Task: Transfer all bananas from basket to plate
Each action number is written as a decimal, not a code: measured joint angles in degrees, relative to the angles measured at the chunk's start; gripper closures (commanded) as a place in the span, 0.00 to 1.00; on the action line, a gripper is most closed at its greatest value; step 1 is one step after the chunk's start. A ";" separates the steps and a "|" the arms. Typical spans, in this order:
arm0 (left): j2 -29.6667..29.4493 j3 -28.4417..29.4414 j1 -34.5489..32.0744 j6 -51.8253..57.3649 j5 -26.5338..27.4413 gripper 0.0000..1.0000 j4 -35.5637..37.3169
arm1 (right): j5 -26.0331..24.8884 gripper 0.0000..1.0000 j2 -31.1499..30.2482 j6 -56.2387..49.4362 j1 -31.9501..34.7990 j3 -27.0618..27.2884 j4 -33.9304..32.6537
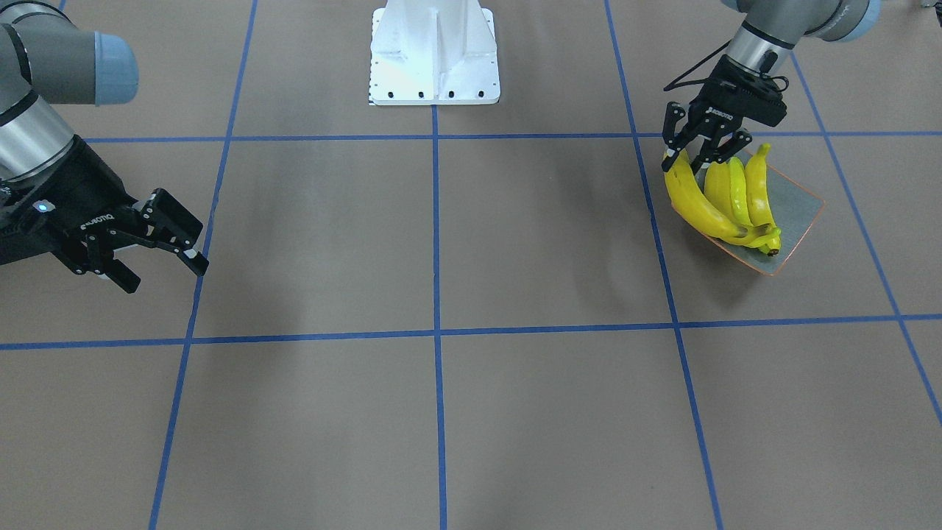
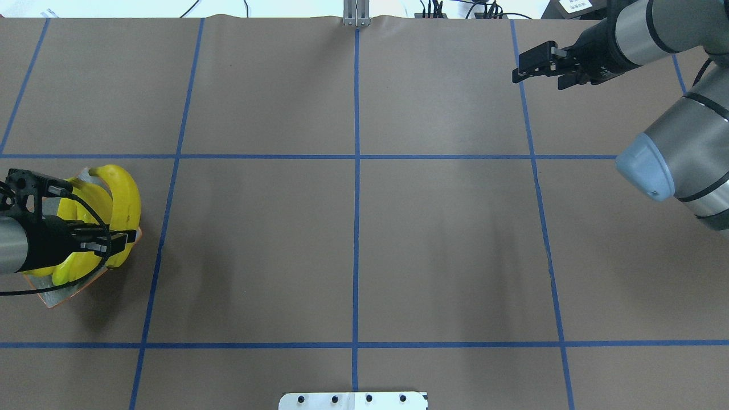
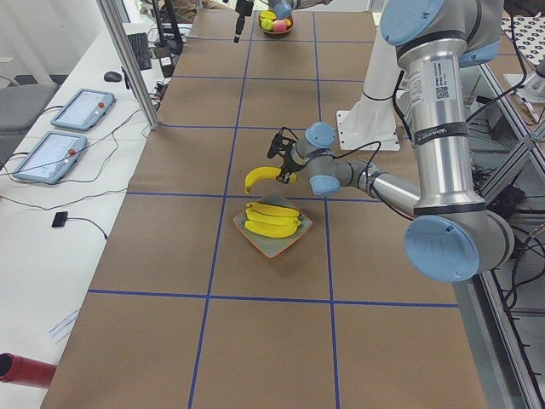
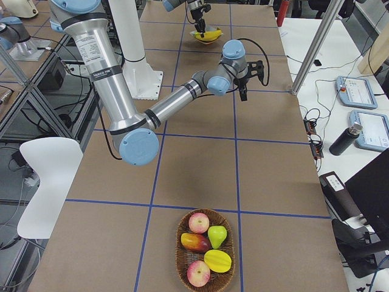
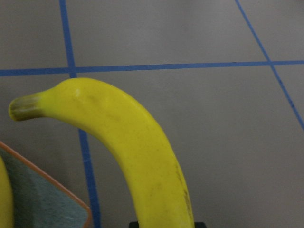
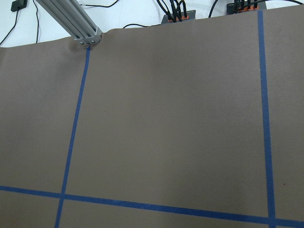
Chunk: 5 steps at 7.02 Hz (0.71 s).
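Left claw (image 1: pixel 695 154) clamps one glossy yellow banana (image 3: pixel 262 176) over the edge of the grey-blue, orange-rimmed plate (image 1: pixel 798 202), upper right, three bananas (image 1: pixel 736 195) lying in it. Right claw (image 1: pixel 163 274) gapes empty at left. Wicker basket (image 4: pixel 178 249) holds apples (image 4: pixel 199 222).

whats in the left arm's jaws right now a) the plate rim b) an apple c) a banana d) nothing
c: the left jaws are shut on one end of a banana, holding it by the plate, where three other bananas lie.

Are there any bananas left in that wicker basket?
No, the basket holds only rounded red, green and yellow fruit, nothing long and curved.
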 measured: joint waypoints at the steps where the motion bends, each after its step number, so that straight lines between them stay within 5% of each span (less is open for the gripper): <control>1: 0.17 0.00 -0.39 4.07 0.11 1.00 3.71 | 0.00 0.00 -0.11 -0.01 0.02 0.00 0.04; 2: 0.25 0.02 -0.53 7.17 0.19 0.95 6.67 | 0.00 0.00 -0.16 -0.01 0.02 0.00 0.06; 3: 0.40 0.07 -0.56 9.48 0.23 0.43 8.67 | 0.00 0.00 -0.21 -0.01 0.02 -0.03 0.06; 4: 0.58 0.14 -0.57 10.91 0.24 0.02 9.59 | 0.00 0.00 -0.26 -0.01 0.02 -0.06 0.06; 5: 0.61 0.22 -0.52 11.57 0.30 0.01 9.92 | -0.02 0.00 -0.37 -0.01 0.02 -0.08 0.08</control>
